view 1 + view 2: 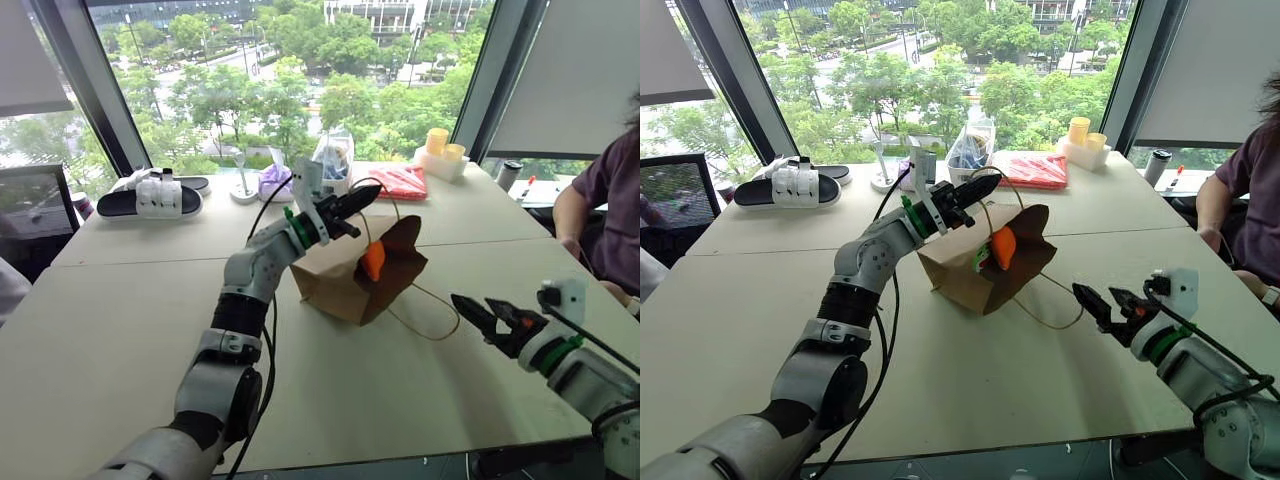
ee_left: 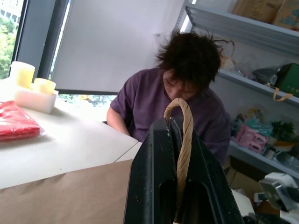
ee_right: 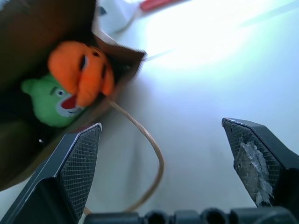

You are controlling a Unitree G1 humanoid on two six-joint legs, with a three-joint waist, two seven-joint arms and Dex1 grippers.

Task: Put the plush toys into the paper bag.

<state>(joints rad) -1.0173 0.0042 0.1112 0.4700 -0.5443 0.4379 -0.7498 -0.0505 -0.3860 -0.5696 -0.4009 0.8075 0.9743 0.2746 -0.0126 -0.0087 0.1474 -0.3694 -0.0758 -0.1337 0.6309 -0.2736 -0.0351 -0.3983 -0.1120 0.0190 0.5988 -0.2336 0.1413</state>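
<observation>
A brown paper bag (image 1: 345, 275) lies on its side near the middle of a pale table (image 1: 120, 330), its open mouth turned toward the robot's right. Inside the mouth sits the orange plush toy (image 3: 79, 70), with the green plush toy (image 3: 49, 100) tucked against it deeper in the bag; both are within the paper walls, the orange one at the very lip. The left gripper (image 1: 352, 205) hangs raised above the bag's upper edge, its two black fingers (image 2: 154, 186) pressed together on a beige cord handle (image 2: 183, 140), which loops up between them. The second cord handle (image 1: 430, 315) trails loose across the tabletop from the bag's mouth toward the right gripper (image 1: 480, 315). That gripper is held low over the table, well apart from the bag, its fingers spread wide and holding nothing. At the table's far edge sit a black-and-white sandal (image 1: 150, 197), a red packet (image 1: 400, 182) and pale yellow cups (image 1: 438, 140). A person in a purple shirt (image 1: 605, 210) sits at the right side
</observation>
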